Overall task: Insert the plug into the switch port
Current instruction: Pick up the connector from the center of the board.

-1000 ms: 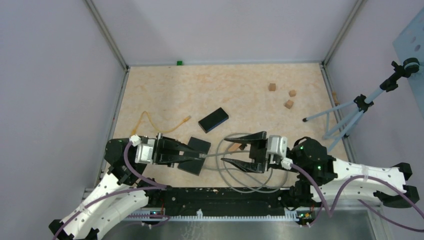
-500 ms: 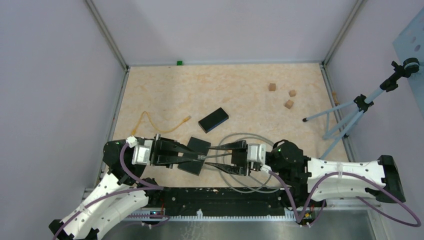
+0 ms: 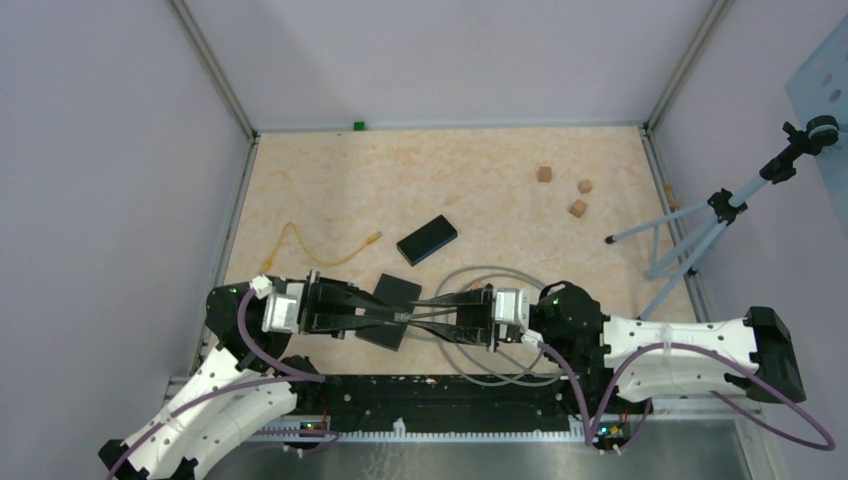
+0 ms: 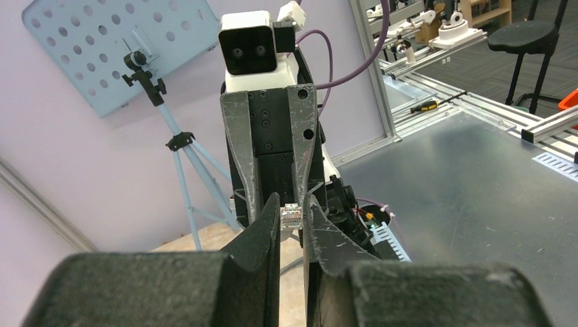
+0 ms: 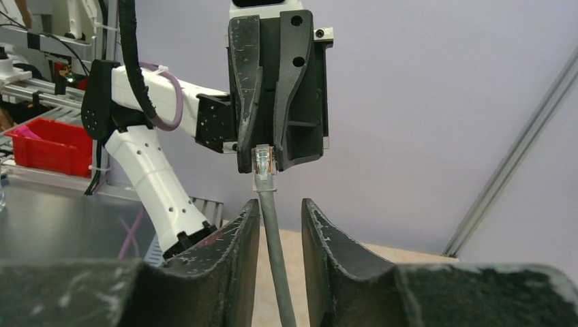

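surface (image 3: 480, 180) speckled beige; walls (image 3: 450, 60) lilac | left gripper (image 4: 292, 228) clenched on plug (image 4: 292, 216) | right gripper (image 5: 279, 210) parted, straddling cable (image 5: 275, 252)

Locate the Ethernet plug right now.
The plug is pinched by the left gripper front-left of centre in the top view, over the nearer black box's right edge; the right gripper straddles its grey cable.

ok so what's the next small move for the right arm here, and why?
Probably close the right gripper on the grey cable. Its jaws straddle the cable just behind the plug, with gaps on either side, while the left gripper pinches the plug.
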Available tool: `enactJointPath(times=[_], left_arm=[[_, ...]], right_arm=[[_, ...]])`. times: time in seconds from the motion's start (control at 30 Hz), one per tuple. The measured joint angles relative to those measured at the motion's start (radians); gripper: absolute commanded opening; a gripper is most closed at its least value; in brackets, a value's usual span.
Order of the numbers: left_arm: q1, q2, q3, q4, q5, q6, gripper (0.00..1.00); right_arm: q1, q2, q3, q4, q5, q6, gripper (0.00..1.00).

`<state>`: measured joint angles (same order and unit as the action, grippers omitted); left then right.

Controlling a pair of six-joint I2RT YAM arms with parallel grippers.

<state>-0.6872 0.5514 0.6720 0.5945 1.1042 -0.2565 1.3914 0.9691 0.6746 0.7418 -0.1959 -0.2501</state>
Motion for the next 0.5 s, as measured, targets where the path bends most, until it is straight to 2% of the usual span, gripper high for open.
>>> enactJointPath(times=[0.1, 0.13, 0.17, 0.2, 0.27, 0.3, 0.33, 0.37, 0.5], left_arm=[[0.0, 0.0, 0.0, 0.006, -0.001, -0.002, 0.0], [0.0, 0.0, 0.0, 0.009, -0.005, -0.003, 0.0], [0.0, 0.0, 0.0, 0.01, -0.007, -0.005, 0.0], [0.0, 0.0, 0.0, 0.011, -0.008, -0.005, 0.11], [0.0, 0.0, -0.001, 0.01, -0.012, -0.007, 0.65], [0.0, 0.0, -0.001, 0.004, -0.024, -0.008, 0.83], [0.0, 0.0, -0.001, -0.002, -0.031, -0.006, 0.95], [0.0, 0.0, -0.001, -0.024, -0.06, -0.018, 0.98], [-0.002, 0.003, 0.002, -0.133, -0.186, -0.021, 0.99]], right_arm=[[0.0, 0.002, 0.0, 0.0, -0.002, 0.0, 0.04], [0.0, 0.002, 0.0, 0.0, -0.008, 0.004, 0.0], [0.0, 0.002, -0.001, -0.001, -0.01, 0.003, 0.0], [0.0, 0.002, -0.002, 0.0, -0.013, 0.008, 0.0], [0.0, 0.002, -0.004, 0.005, -0.009, 0.011, 0.0], [0.0, 0.002, -0.008, 0.01, -0.006, 0.013, 0.0], [0.0, 0.002, -0.009, 0.01, 0.005, 0.017, 0.0], [0.0, 0.0, -0.011, 0.008, 0.026, 0.018, 0.0], [0.0, -0.032, -0.029, -0.044, 0.167, 0.017, 0.0]])
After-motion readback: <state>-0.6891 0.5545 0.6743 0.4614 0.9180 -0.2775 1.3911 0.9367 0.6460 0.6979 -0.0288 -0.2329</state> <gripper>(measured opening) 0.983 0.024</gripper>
